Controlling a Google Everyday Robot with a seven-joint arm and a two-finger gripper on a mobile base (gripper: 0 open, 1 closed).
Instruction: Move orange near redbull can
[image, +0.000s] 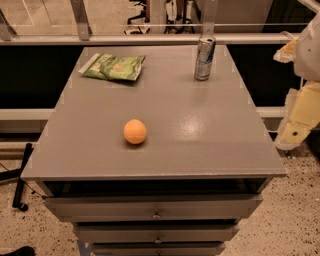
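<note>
The orange (135, 131) is a small round fruit lying on the grey table top (200, 135), left of centre and toward the front. The redbull can (204, 58) stands upright, slim, silver and blue, at the back right of the table. My gripper (294, 131) hangs off the table's right edge, beside and well above the top. It is far right of the orange, well in front of the can, and touches neither.
A flat green snack bag (114, 67) lies at the back left of the table. Drawers (156, 214) sit under the front edge. A white rail (150, 39) and glass partition run behind the table. Speckled floor (295, 220) lies to the right.
</note>
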